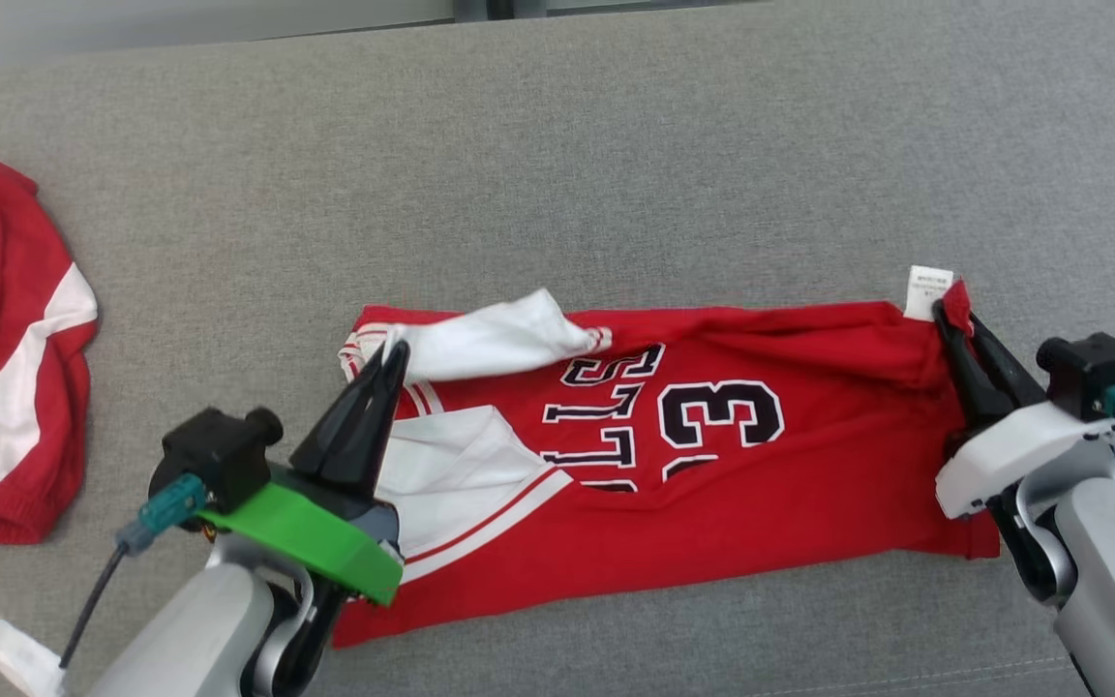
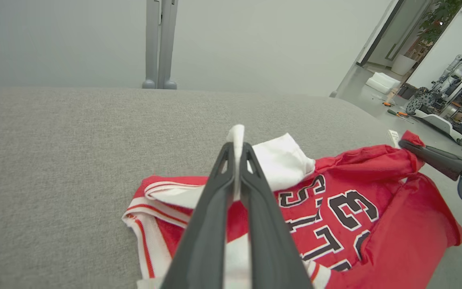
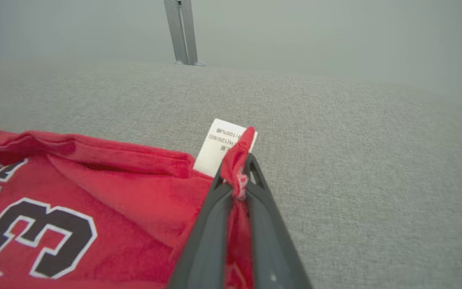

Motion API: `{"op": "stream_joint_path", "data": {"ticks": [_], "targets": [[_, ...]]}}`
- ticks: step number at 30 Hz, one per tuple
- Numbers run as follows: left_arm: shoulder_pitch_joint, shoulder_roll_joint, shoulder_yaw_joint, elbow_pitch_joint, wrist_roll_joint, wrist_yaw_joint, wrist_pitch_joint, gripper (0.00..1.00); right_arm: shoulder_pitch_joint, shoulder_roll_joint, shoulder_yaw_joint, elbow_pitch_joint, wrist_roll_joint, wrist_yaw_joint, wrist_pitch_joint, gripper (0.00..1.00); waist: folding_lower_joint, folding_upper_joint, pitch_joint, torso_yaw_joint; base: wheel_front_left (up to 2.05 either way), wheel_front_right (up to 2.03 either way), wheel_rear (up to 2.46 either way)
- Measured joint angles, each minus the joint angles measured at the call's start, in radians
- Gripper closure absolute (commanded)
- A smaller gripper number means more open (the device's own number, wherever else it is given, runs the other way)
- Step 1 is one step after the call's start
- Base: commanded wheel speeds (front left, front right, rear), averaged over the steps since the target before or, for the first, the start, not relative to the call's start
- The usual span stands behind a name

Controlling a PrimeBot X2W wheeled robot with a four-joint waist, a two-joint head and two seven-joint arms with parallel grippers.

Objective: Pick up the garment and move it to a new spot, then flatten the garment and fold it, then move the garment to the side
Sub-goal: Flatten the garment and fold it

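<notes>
The garment (image 1: 712,484) is a red jersey with white trim and black numbers, folded into a wide band across the grey surface. My left gripper (image 1: 388,353) is shut on a white fold at the garment's left end, and in the left wrist view (image 2: 237,144) the white cloth (image 2: 237,134) pokes out between the fingertips. My right gripper (image 1: 949,315) is shut on a red corner at the right end, beside a white label (image 1: 927,290). In the right wrist view (image 3: 243,168) red cloth (image 3: 237,160) bunches between the fingers. The garment (image 2: 355,224) lies on the surface between both grips.
A second red and white garment (image 1: 6,358) lies at the left edge of the grey cushioned surface (image 1: 616,145). Grey surface stretches behind the jersey up to a pale wall. Metal legs (image 2: 159,44) stand beyond the far edge. Robot gear (image 2: 451,108) stands on the floor to the right.
</notes>
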Motion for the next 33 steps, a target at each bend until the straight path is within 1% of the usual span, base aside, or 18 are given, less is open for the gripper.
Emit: {"op": "stream_joint_path", "data": {"ticks": [3,5,11,12,13,14,15,16,20,23,27,30,33], "targets": [[0.080,-0.018,0.030,-0.024,0.021,0.002,0.000,1.00,0.059,0.006,-0.042,-0.048,-0.023,0.000,0.000,1.00,0.0000,0.0000,-0.013,0.004,0.00,0.00,0.00],[0.145,-0.042,0.062,-0.049,0.028,0.015,0.000,1.00,0.093,0.018,-0.063,-0.073,-0.031,0.000,0.000,1.00,0.0000,0.0000,-0.020,0.002,0.00,0.00,0.00],[0.290,-0.097,0.133,-0.055,0.053,0.020,-0.001,1.00,0.171,0.032,-0.095,-0.107,-0.040,0.000,0.000,1.00,0.0000,0.0000,-0.038,0.000,0.00,0.00,0.00],[0.306,-0.108,0.141,-0.051,0.057,0.018,-0.001,1.00,0.183,0.035,-0.106,-0.116,-0.040,0.000,0.000,0.66,0.0000,0.0000,-0.041,0.001,0.00,0.00,0.00],[0.318,-0.120,0.149,-0.045,0.063,0.018,-0.001,1.00,0.192,0.039,-0.117,-0.126,-0.039,0.000,0.000,0.00,0.0000,0.0000,-0.045,0.003,0.00,0.00,0.00],[0.324,-0.125,0.154,-0.040,0.074,0.016,-0.001,0.67,0.196,0.042,-0.121,-0.130,-0.036,0.000,0.000,0.00,0.0000,0.0000,-0.048,0.004,0.00,0.00,0.00],[0.328,-0.128,0.164,-0.033,0.097,0.011,-0.001,0.11,0.205,0.047,-0.126,-0.137,-0.035,0.000,0.000,0.00,0.0000,0.0000,-0.052,0.005,0.00,0.00,0.00],[0.329,-0.134,0.178,-0.030,0.107,0.010,-0.001,0.00,0.213,0.051,-0.129,-0.142,-0.035,0.000,0.000,0.00,0.0000,0.0000,-0.055,0.006,0.00,0.00,0.00],[0.340,-0.173,0.243,-0.032,0.166,0.009,-0.001,0.00,0.234,0.055,-0.139,-0.178,-0.023,0.000,0.000,0.00,0.0000,0.0000,-0.072,0.005,0.00,0.00,0.00],[0.345,-0.199,0.314,-0.043,0.215,0.001,-0.001,0.00,0.236,0.056,-0.145,-0.209,-0.018,0.000,0.000,0.00,0.0000,0.0000,-0.081,0.002,0.00,0.00,0.00],[0.346,-0.245,0.429,-0.071,0.311,-0.004,-0.002,0.00,0.233,0.058,-0.165,-0.253,-0.018,0.000,0.000,0.00,0.0000,0.0000,-0.089,0.000,0.00,0.00,0.00],[0.354,-0.290,0.513,-0.091,0.372,-0.012,-0.002,0.00,0.226,0.058,-0.167,-0.250,-0.017,0.000,0.000,0.00,0.0000,0.0000,-0.094,0.000,0.00,0.00,0.00],[0.363,-0.320,0.579,-0.096,0.435,-0.028,-0.002,0.00,0.195,0.060,-0.168,-0.205,-0.018,0.000,0.000,0.00,0.0000,0.0000,-0.099,0.002,0.00,0.00,0.00]]}}
